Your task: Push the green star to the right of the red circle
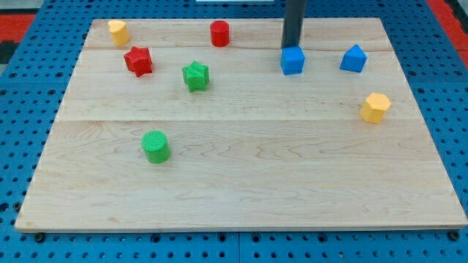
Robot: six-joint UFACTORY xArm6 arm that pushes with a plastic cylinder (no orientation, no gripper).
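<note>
As we looked at the desk (241,175), we noted these things:
Our tool: a dark rod that came down from the view's top; it had no jaws that could spread or press together, so it pinched nothing.
Our tip (292,48): at the top edge of the blue cube (292,61), and we could not tell if it touched it.
Green star (195,75): left of the middle, below and a little left of the red circle (219,33), well apart from our tip.
Red star (138,61): near the green star, on its left.
Yellow block at top left (118,31): in the corner.
Green cylinder (155,146): lower on the left.
Second blue block (353,58): right of the cube.
Yellow block at right (375,107): near the right edge.
</note>
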